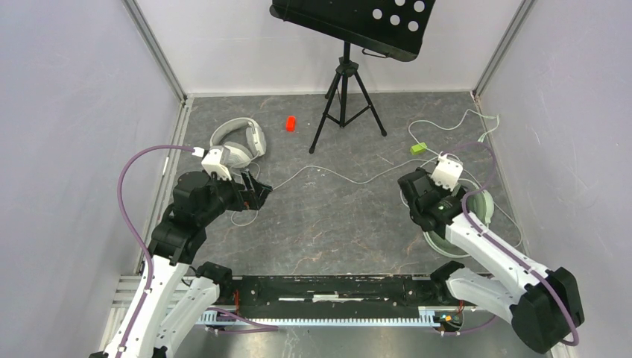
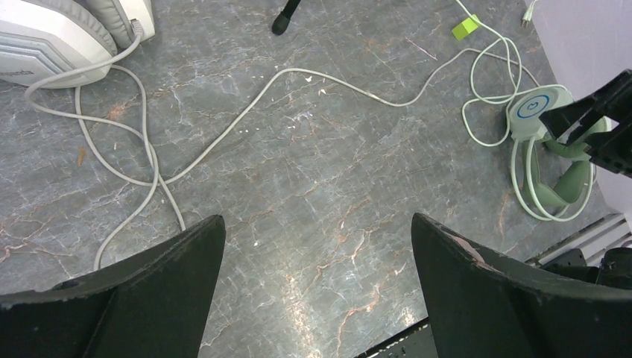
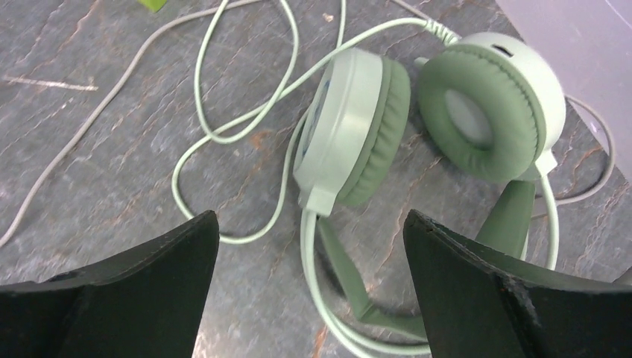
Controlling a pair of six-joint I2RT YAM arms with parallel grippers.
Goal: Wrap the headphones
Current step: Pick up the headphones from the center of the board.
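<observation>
The white-grey headset (image 1: 240,142) lies at the back left; its chevron-marked earcup shows in the left wrist view (image 2: 45,45). Its pale cable (image 1: 328,174) loops and runs right across the floor (image 2: 298,74). My left gripper (image 1: 258,192) hovers just right of and in front of that headset, open and empty (image 2: 317,224). The mint-green headset (image 1: 477,207) lies at the right with round cushions (image 3: 469,112) and a looped green cable (image 3: 223,134). My right gripper (image 3: 309,283) is open and empty just above its headband, partly hiding it in the top view (image 1: 432,210).
A black tripod stand (image 1: 345,82) with a tilted tray stands at the back centre. A small red object (image 1: 291,123) lies near it. A green block lies by the green cable. Walls close in on the left, back and right.
</observation>
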